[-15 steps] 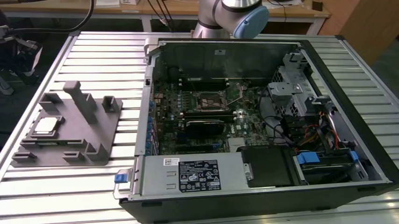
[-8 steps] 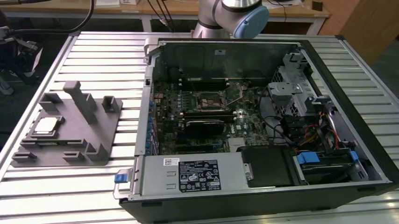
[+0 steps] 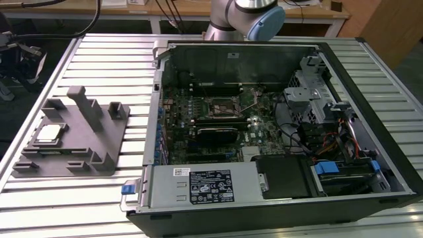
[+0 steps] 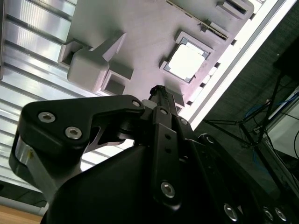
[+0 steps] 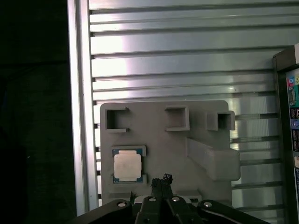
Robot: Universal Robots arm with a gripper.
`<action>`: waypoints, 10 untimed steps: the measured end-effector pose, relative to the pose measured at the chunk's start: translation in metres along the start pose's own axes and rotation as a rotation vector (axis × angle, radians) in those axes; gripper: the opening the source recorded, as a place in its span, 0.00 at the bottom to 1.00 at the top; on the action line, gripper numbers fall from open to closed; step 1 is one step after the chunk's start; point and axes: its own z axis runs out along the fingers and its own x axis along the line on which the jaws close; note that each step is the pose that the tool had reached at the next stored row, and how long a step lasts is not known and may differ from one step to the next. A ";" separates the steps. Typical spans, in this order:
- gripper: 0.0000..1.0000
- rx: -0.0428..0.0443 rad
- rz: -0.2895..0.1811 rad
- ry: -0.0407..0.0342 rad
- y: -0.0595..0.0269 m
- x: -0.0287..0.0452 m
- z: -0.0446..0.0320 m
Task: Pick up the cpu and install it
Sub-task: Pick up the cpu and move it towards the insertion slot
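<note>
The cpu point(image 3: 49, 134) is lying in a pocket of the grey holder point(image 3: 73, 144), on the exterior view's left of the open computer case point(image 3: 264, 62). In the first wrist view the gripper point(image 5: 161, 178) is hovering near the cpu, its fingers clenched together and grasping nothing.

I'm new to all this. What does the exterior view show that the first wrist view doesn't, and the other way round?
Exterior view: the robot arm and the inside of the open computer, with its motherboard, the black socket and a grey labelled box. First wrist view: the gripper close up, its tip over the grey holder and apart from the cpu. Both: the cpu lying in its recess on that holder, which sits on the slatted metal table.
</note>
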 end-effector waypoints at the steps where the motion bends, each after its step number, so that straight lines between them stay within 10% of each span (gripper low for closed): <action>1: 0.11 0.0000 0.000 0.0000 -0.0001 0.0001 0.0014; 10: 0.11 0.0000 0.000 -0.0001 -0.0024 0.0024 0.0195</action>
